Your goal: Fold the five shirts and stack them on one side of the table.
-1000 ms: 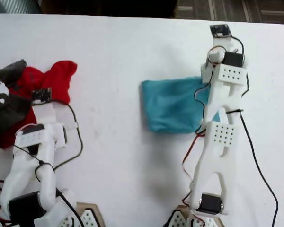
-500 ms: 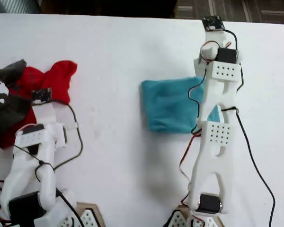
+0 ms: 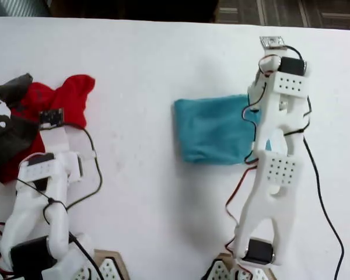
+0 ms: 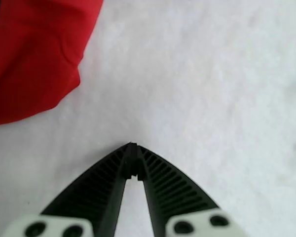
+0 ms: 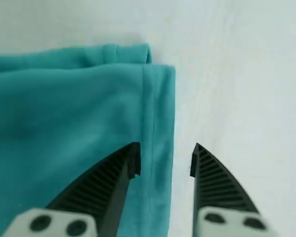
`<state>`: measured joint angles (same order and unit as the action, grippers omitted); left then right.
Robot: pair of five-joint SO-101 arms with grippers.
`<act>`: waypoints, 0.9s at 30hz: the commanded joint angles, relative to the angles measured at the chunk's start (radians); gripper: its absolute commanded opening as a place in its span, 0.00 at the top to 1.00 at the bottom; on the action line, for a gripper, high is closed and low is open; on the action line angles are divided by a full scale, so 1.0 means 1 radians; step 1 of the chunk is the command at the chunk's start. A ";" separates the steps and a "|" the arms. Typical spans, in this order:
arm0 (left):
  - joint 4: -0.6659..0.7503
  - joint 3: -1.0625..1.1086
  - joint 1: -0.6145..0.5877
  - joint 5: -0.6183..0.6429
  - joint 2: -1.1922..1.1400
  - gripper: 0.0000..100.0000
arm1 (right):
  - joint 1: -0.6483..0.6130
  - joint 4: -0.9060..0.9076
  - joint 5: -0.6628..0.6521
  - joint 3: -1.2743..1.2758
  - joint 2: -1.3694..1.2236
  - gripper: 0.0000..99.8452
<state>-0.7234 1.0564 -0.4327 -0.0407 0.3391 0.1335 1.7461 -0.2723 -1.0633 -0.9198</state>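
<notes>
A folded teal shirt (image 3: 213, 128) lies on the white table right of centre. My right arm stretches over its right edge, and my right gripper (image 5: 164, 160) is open with the shirt's hemmed edge (image 5: 155, 128) between its fingers, one finger over the cloth and one over bare table. A red shirt (image 3: 58, 99) lies crumpled at the left with a black-and-white shirt (image 3: 3, 122) partly on top of it. My left gripper (image 4: 132, 160) is shut with nothing in it, over bare table beside the red shirt (image 4: 34, 54).
The white table (image 3: 140, 64) runs to a far edge at the top of the high view. Cables trail beside both arms. Open surface lies between the red shirt and the teal one.
My right arm swung left and forward, then back to the right, and now sits over the teal shirt's right edge. The left arm and the shirts have not moved.
</notes>
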 commanded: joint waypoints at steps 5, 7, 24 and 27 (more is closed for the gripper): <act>0.015 -0.038 -0.006 0.011 0.003 0.97 | -0.067 -0.018 -0.011 0.345 0.354 0.74; 0.015 -0.038 -0.006 0.011 0.003 0.97 | -0.074 -0.047 -0.011 0.344 0.354 0.72; 0.015 -0.038 -0.006 0.011 0.003 0.97 | -0.044 -0.240 -0.002 0.344 0.079 0.71; 0.015 -0.038 -0.006 0.011 0.003 0.97 | -0.039 -0.231 -0.002 0.344 0.054 0.71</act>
<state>-0.7234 1.0564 -0.4327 -0.0407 0.3391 0.0752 1.5190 -0.2770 -0.7073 -0.8585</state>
